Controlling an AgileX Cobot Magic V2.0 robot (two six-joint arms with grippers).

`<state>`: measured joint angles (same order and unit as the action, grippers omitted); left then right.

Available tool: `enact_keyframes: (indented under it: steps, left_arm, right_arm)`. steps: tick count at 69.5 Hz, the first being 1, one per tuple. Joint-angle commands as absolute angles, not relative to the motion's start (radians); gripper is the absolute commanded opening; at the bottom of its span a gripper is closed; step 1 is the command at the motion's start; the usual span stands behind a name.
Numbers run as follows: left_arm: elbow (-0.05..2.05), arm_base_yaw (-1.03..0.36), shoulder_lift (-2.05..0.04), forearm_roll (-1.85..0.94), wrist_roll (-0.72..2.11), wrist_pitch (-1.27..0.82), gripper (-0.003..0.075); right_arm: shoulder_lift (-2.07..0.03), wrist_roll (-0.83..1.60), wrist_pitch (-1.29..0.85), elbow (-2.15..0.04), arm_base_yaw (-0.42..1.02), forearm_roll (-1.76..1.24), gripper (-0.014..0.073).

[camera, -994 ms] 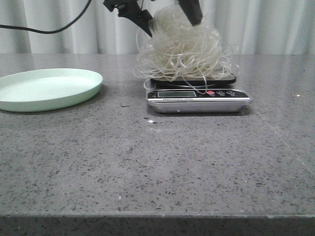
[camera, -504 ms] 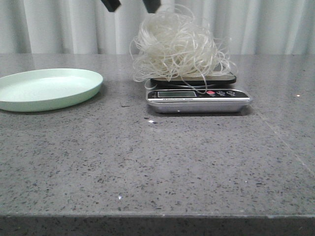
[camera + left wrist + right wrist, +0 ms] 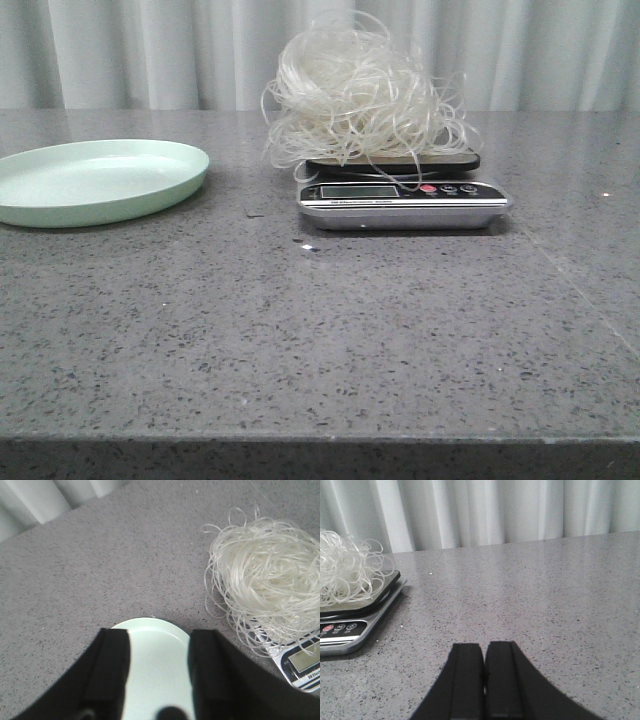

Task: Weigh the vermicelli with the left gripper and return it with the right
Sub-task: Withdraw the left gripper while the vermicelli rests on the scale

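A tangle of vermicelli (image 3: 362, 95) sits on the scale (image 3: 402, 197), upper centre of the front view, beside a green plate (image 3: 95, 180) at left. A second ago black fingers stood in the noodles; now they are gone from that view. The left gripper (image 3: 159, 667) hangs released above the plate. The right gripper (image 3: 484, 672) looks clenched, empty. Weighing seems done; the return comes next.
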<state>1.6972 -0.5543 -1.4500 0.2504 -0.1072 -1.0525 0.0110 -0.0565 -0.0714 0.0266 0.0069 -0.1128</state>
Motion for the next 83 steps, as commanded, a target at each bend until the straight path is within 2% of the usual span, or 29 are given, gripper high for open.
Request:
enact_keyframes:
  steps: [1, 10, 28, 52, 68, 83]
  left_arm:
    - [1.587, -0.516, -1.31, 0.265, -0.138, -0.92, 0.0214]
    - [1.405, -0.436, -1.181, 0.203, -0.138, -0.818, 0.013]
    - [1.047, -0.286, -0.891, 0.172, -0.136, -0.617, 0.0137]
    - [0.689, -0.261, -0.546, 0.176, -0.131, -0.417, 0.0137]
    - [0.541, -0.261, -0.396, 0.172, -0.131, -0.295, 0.0137]
    - [0.526, -0.261, -0.38, 0.172, -0.131, -0.293, 0.0137]
  right_arm:
    - [0.027, -0.054, 0.011, 0.02, 0.002, -0.118, 0.0151]
    - [0.027, -0.054, 0.011, 0.02, 0.002, -0.118, 0.0151]
    - [0.027, -0.054, 0.011, 0.02, 0.002, -0.118, 0.0151]
    - [0.027, -0.054, 0.011, 0.02, 0.002, -0.118, 0.0151]
    - [0.027, -0.054, 0.047, 0.019, 0.002, -0.118, 0.0151]
    - [0.026, -0.054, 0.146, -0.038, 0.002, -0.118, 0.0151]
